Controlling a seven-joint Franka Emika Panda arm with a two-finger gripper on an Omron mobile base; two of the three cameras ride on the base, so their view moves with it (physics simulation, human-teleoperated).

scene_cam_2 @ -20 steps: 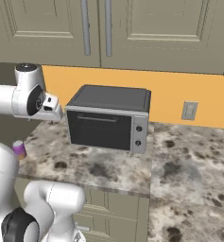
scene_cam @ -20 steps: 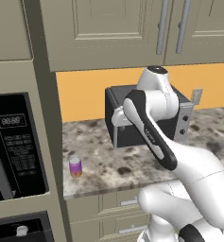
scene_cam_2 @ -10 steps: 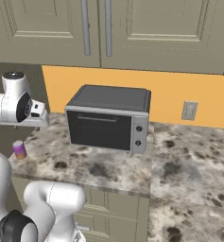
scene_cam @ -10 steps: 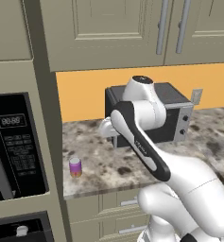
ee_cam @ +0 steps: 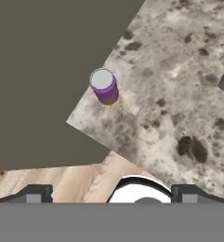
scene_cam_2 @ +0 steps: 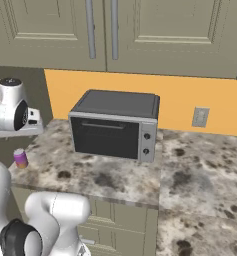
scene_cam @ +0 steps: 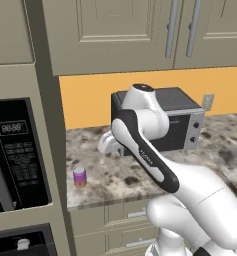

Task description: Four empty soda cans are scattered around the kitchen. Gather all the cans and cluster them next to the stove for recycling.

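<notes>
Plainly, the purple soda can (ee_cam: 104,85) stands upright near the counter's corner, at about eleven o'clock from the gripper (ee_cam: 111,193) — whose jaws are spread wide, empty. Likely light, thin-walled, slippery — best pinched gently across mid-body.

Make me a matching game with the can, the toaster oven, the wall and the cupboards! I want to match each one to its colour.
Things:
1. soda can
2. toaster oven
3. wall behind the counter
4. upper cupboards

Colours:
A. orange
B. beige-grey
C. purple with an orange base
D. dark grey with a black door

Pairs: 1-C, 2-D, 3-A, 4-B
</notes>
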